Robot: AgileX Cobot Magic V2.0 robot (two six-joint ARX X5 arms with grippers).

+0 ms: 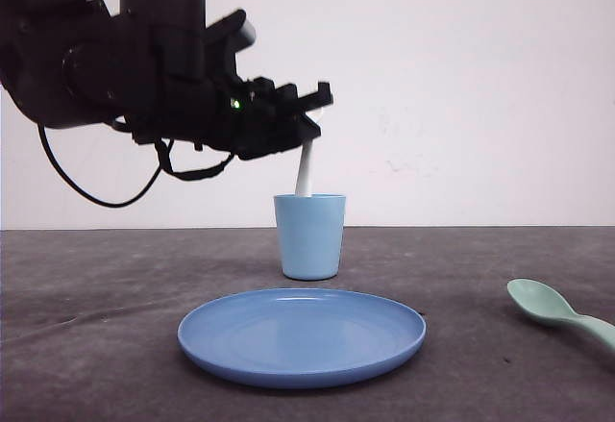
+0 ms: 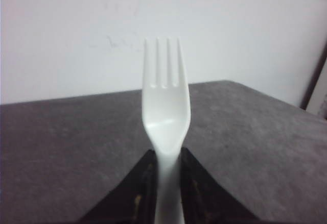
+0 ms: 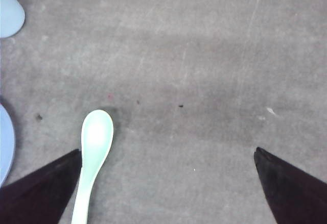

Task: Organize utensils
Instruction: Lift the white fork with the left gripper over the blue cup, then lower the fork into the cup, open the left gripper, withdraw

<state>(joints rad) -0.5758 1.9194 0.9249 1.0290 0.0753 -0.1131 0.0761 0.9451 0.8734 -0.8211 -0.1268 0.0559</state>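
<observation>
My left gripper is shut on the white fork, which hangs above the light blue cup with its lower end at the cup's mouth. In the left wrist view the four-tined fork sticks out past my left gripper, whose jaws are closed on its neck. The mint-green spoon lies on the table at the right. From the right wrist camera the spoon lies flat beside one finger of my open right gripper, with bare table between the fingers.
A round blue plate sits in front of the cup near the table's front, with nothing on it. The plate's edge and the cup lie close to the spoon. The dark grey table ends at a white wall behind.
</observation>
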